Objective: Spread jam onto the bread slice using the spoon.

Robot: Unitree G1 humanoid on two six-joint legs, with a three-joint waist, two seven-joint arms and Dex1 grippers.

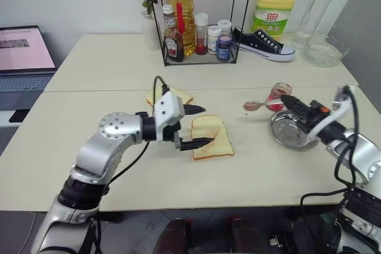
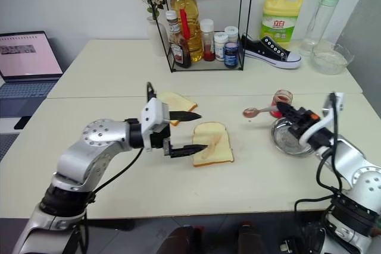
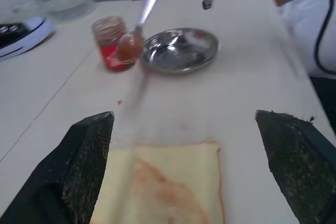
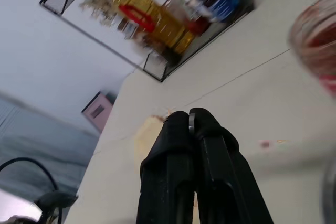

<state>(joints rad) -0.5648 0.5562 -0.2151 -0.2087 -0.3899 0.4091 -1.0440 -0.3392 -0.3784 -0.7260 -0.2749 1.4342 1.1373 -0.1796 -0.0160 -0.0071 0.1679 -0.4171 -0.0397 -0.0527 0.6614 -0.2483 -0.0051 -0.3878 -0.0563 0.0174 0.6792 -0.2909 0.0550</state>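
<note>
- Clamping the spoon (image 1: 259, 105) handle, the right gripper (image 1: 290, 101) is seen with fingers pressed together; the loaded bowl is held just past its tips, beside the jam (image 1: 278, 96).
- A steel dish (image 1: 290, 129) lies just below that gripper, near the table's right edge.
- The left gripper (image 1: 194, 127) is spread wide, empty, its lower finger over the bread slice (image 1: 211, 138).
- Bare tabletop (image 1: 250, 165) is left between the slice and the dish.

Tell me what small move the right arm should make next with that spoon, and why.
Probably lower the spoon into the steel dish and let go. The right gripper is shut on its handle, the dish lies just below and the slice already has jam smeared on it, while the open left gripper brackets the slice's edge.
</note>
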